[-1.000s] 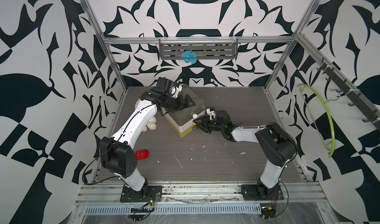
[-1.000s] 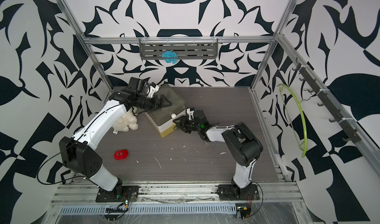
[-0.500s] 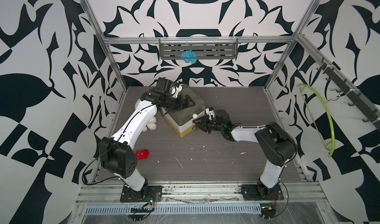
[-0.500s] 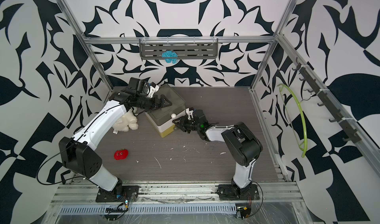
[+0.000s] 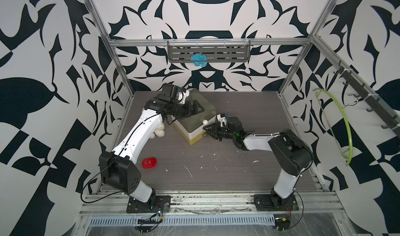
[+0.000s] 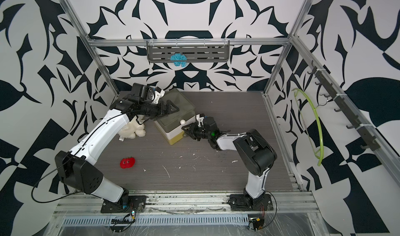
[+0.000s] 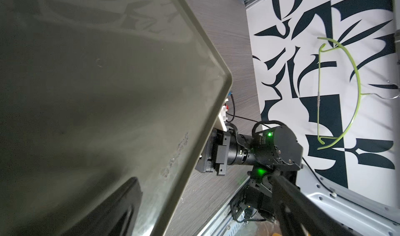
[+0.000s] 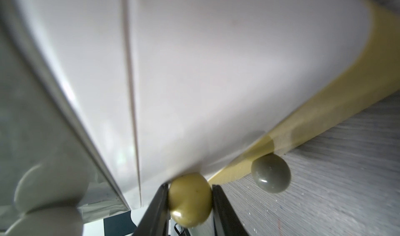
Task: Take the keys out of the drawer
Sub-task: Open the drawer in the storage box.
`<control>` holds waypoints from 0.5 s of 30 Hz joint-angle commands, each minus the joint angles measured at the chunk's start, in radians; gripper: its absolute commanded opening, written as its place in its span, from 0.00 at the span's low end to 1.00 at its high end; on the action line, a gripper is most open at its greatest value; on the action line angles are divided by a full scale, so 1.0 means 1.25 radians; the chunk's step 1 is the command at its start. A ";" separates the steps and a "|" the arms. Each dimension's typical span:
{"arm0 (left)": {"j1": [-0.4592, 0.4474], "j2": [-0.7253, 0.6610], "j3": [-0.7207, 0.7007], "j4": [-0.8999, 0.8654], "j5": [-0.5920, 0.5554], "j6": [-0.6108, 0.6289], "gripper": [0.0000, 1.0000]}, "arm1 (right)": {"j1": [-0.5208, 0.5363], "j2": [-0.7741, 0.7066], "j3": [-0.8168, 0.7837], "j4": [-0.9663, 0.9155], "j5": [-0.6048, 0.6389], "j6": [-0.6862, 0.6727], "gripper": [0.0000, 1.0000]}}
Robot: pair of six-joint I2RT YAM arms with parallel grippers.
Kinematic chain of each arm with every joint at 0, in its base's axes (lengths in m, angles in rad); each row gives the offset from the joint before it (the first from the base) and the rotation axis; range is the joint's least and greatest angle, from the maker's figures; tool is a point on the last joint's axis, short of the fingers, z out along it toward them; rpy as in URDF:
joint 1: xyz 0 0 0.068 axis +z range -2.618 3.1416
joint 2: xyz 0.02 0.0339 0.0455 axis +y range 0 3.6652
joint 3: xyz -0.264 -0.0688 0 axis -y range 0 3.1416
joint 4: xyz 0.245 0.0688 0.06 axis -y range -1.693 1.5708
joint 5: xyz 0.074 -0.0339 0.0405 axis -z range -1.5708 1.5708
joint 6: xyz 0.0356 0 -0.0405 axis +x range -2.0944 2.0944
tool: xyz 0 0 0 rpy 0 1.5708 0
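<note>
The small drawer unit (image 5: pixel 195 118) (image 6: pixel 176 115) stands at the back of the table, with an olive-grey top, a white middle drawer (image 8: pixel 194 72) and a yellow bottom drawer (image 8: pixel 303 120). All drawers look pushed in, and the keys are hidden. My right gripper (image 5: pixel 205 130) (image 6: pixel 185 129) (image 8: pixel 190 202) is shut on the olive-yellow knob (image 8: pixel 190 199) of the white drawer, one black finger (image 8: pixel 155 209) on each side. My left gripper (image 5: pixel 195 109) (image 6: pixel 171 109) lies open on the unit's top (image 7: pixel 108 83), holding nothing.
A grey knob (image 8: pixel 270 173) sits on the yellow drawer and a white knob (image 5: pixel 205 122) on the top one. A white plush (image 6: pixel 132 131) lies left of the unit, a red plush strawberry (image 5: pixel 149 162) nearer the front. A green hanger (image 5: pixel 337 124) hangs on the right wall.
My right gripper has narrowed its jaws onto the olive-yellow knob. The left arm has shifted slightly to the left.
</note>
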 commanded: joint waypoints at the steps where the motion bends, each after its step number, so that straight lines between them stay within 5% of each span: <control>1: 0.003 -0.047 -0.033 0.025 -0.004 -0.025 0.99 | 0.003 -0.047 -0.023 0.011 0.023 0.002 0.18; 15: 0.003 -0.165 -0.144 0.075 -0.009 -0.080 0.99 | 0.003 -0.158 -0.066 -0.148 0.023 -0.079 0.17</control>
